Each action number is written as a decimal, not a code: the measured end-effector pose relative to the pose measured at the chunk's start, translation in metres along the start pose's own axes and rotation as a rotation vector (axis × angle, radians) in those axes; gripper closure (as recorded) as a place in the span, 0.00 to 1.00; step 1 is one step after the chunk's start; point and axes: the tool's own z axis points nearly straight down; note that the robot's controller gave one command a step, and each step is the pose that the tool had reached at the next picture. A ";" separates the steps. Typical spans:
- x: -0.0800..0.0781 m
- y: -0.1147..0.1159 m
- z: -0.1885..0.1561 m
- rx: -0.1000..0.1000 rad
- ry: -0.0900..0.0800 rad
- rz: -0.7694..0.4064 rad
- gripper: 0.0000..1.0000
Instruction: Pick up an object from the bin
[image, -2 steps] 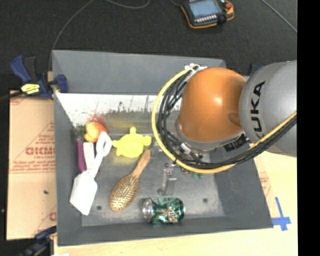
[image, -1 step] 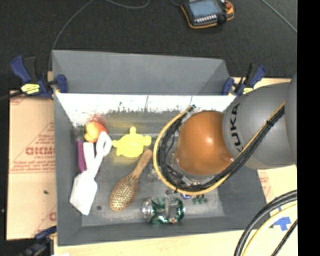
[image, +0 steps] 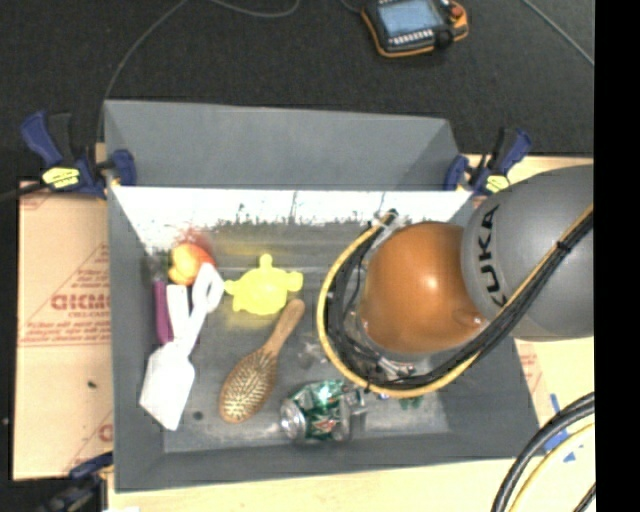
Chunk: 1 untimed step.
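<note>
The gripper (image: 385, 385) hangs under the orange cover (image: 415, 285), right beside the squashed green can (image: 318, 412) at the near side of the bin (image: 280, 145); apart or together I cannot tell, so squeeze gently and lift straight.

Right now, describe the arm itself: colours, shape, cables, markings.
The arm is a fat, rounded grey link bearing black KUKA lettering. At its wrist sits a glossy orange dome-shaped cover. Yellow and black cables loop round the cover and run back along the arm.
</note>
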 end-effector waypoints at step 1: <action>-0.001 0.002 -0.007 0.000 0.007 -0.046 0.00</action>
